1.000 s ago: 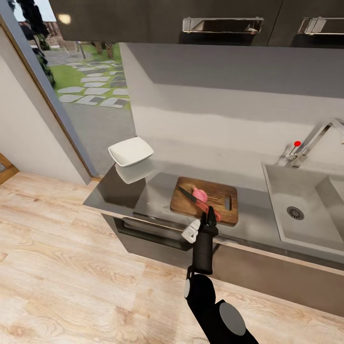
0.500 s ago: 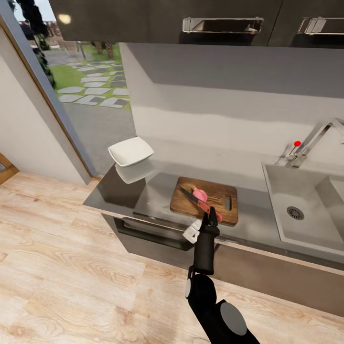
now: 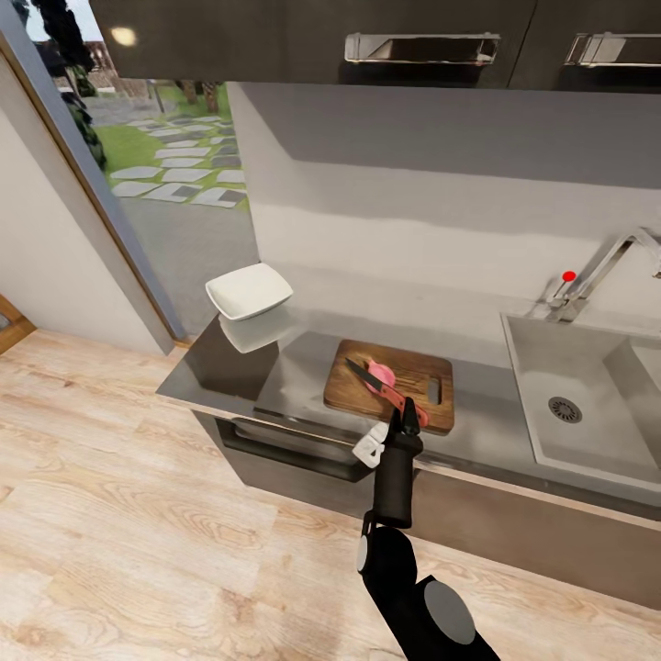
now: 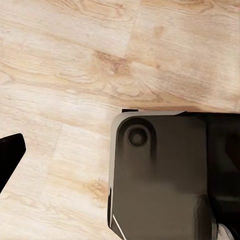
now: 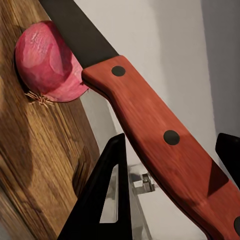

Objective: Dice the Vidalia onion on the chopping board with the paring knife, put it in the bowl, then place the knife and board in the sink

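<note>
Onion [image 3: 384,375] (pink-red, rounded) sits on the chopping board [image 3: 422,390]; right tool [image 3: 407,420] grips the red-handled paring knife [image 3: 381,386].

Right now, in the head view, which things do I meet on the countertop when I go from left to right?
Bowl → chopping board, with the onion and the paring knife on it, the knife held by the right tool → sink → tap.

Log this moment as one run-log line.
right claw: shut on red-handled paring knife | dark blade against pink onion | on brown wooden chopping board | white squarish bowl: empty
</note>
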`<state>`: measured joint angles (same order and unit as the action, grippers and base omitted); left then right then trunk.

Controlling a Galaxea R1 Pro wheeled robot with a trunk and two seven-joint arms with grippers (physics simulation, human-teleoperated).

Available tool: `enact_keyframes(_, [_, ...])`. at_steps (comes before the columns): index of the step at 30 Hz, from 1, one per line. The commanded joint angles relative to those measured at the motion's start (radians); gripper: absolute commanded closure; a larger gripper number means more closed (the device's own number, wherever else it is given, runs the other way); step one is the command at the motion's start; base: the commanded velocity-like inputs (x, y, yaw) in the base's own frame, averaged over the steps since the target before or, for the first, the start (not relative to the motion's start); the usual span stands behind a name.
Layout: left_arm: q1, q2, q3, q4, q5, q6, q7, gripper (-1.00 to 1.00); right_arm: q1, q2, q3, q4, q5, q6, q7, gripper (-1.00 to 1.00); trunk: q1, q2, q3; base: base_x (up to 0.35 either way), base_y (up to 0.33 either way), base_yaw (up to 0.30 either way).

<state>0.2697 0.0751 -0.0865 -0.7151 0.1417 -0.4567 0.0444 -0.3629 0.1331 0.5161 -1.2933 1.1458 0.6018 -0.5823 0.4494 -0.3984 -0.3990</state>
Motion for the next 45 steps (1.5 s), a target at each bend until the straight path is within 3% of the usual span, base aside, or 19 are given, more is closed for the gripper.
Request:
enact_keyframes(1, [0.0,0.002,-0.007,-0.001,0.01,-0.002,0.005,-1.0,-0.001,0.0,0.001,0.0,0.005,0.006,-0.001,1.0,0.001,-0.002,-0.001,0.0,-0.003,0.0])
enact_keyframes(45, [0.0,0.002,-0.007,-0.008,0.01,-0.002,0.005,-1.0,-0.001,-0.003,-0.003,-0.007,0.014,0.007,-0.001,1.0,0.001,-0.002,-0.001,0.009,-0.005,0.0])
